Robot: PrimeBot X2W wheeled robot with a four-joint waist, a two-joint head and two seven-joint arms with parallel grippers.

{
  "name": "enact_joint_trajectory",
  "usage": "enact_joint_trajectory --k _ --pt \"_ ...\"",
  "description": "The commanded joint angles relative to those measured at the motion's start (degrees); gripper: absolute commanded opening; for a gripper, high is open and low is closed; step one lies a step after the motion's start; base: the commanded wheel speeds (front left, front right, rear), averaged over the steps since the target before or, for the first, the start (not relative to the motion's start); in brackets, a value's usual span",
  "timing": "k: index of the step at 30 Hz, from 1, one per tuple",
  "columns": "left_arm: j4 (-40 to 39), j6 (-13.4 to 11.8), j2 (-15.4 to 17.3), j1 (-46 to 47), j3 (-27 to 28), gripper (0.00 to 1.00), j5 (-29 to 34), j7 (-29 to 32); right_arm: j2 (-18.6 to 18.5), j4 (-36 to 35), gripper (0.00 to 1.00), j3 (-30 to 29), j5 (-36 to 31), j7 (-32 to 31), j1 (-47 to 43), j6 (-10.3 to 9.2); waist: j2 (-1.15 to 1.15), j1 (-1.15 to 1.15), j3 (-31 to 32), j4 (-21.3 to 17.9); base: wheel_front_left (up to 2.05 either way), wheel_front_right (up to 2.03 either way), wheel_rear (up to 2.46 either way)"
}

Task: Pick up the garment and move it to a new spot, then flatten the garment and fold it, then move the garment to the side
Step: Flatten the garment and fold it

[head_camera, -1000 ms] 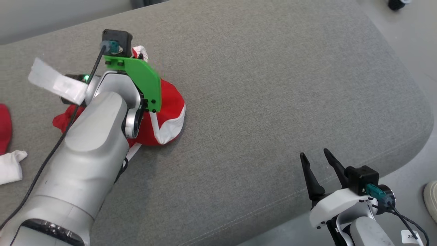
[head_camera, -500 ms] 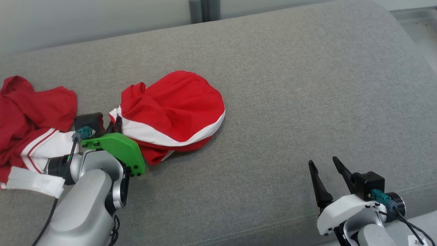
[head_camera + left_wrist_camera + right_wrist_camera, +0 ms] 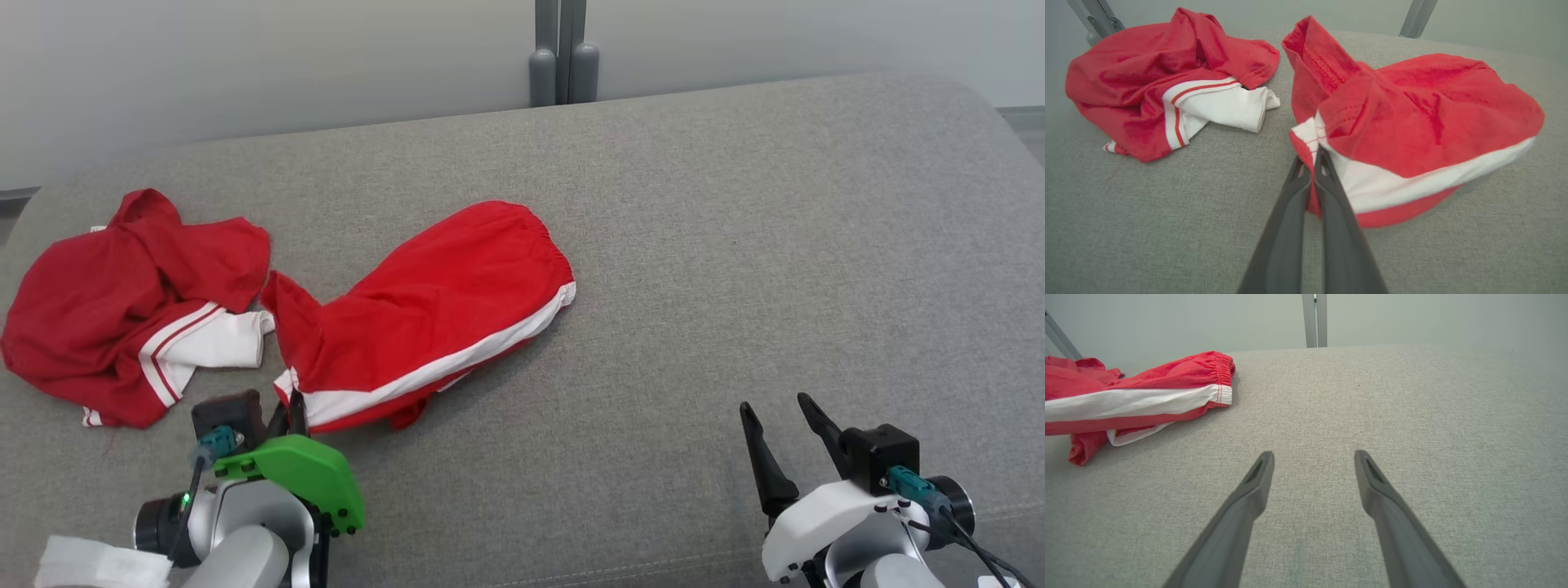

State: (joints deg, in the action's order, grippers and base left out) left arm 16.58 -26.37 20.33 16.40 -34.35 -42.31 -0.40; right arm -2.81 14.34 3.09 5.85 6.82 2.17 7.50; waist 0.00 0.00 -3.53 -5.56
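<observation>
— Two red pieces lie here. Which one is held?

— The red shorts [image 3: 424,318], the ones with the white side stripe. They lie slantwise on the left half of the grey cushion [image 3: 735,245]. The elastic waistband is at the far right end, and the near left corner stands up in a fold.

— What has that corner?

— The left gripper [image 3: 1310,155]. Its two dark fingers are pressed together on the white-and-red hem, with the cloth pinched between the tips.

— And the other piece?

— A crumpled red-and-white garment [image 3: 135,306] lies just left of the shorts. One white fold reaches toward them. I cannot tell whether the two touch.

— The other arm?

— The right gripper [image 3: 774,402] is at the near right of the cushion, well apart from the shorts. Its fingers are spread wide over bare fabric, with nothing between them.

— Behind it all?

— A pale wall [image 3: 245,65], with a grey metal post [image 3: 562,61] past the cushion's far edge.
</observation>
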Motion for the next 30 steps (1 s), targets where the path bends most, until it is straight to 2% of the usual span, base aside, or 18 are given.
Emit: enact_joint_trajectory --k 1,2,5,6,7,15,20,26,30 --pt "-0.4 -0.6 -0.5 -1.8 -0.2 0.11 -0.2 -0.3 -0.2 -0.4 1.00 -0.1 -0.6 -0.3 -0.9 -0.02 0.00 0.00 0.6 0.5 0.00 0.00 0.00" --pt "-0.4 -0.7 -0.7 -2.5 -0.3 0.22 -0.3 -0.5 -0.1 -0.6 1.00 0.0 -0.8 -0.5 -0.9 -0.02 0.00 0.00 0.8 0.5 0.00 0.00 0.00" --pt "0.3 -0.9 -1.4 -4.2 -0.6 0.40 -0.9 -0.9 -0.2 -1.0 1.00 0.1 -0.9 -1.0 -1.2 -0.02 0.00 0.00 1.2 0.6 0.00 0.00 0.00" --pt "0.7 -1.0 -1.8 -4.5 -0.4 0.54 -1.3 -1.2 -0.1 -1.1 1.00 0.1 -0.9 -1.1 -1.3 -0.02 0.00 0.00 1.4 0.7 0.00 0.00 0.00" --pt "1.1 -1.3 -2.4 -5.2 -0.2 1.00 -1.8 -1.3 -0.1 -1.2 1.00 0.2 -0.9 -1.2 -1.5 -0.02 0.00 0.00 1.6 0.7 0.00 0.00 0.00" --pt "3.2 -1.5 -5.0 -9.8 1.6 1.00 -4.9 -4.0 -0.1 -1.9 1.00 0.5 -0.9 -2.1 -2.5 -0.02 0.00 0.00 2.9 0.8 0.00 0.00 0.00" --pt "3.9 -1.8 -4.9 -11.9 2.5 1.00 -5.4 -6.0 -0.1 -2.4 1.00 -0.4 -1.1 -2.3 -3.2 -0.02 0.00 0.00 3.6 1.4 0.00 0.00 0.00" --pt "2.5 1.8 -2.8 -12.4 3.6 1.00 -2.7 -12.7 -0.2 -2.7 1.00 -2.2 1.7 -0.4 -3.9 -0.02 0.00 0.00 4.5 3.2 0.00 0.00 0.00" --pt "1.6 2.5 -2.8 -11.7 5.4 1.00 -0.8 -14.4 -0.1 -2.1 1.00 -3.7 3.2 1.3 -3.8 -0.02 0.00 0.00 5.2 4.4 0.00 0.00 0.00"
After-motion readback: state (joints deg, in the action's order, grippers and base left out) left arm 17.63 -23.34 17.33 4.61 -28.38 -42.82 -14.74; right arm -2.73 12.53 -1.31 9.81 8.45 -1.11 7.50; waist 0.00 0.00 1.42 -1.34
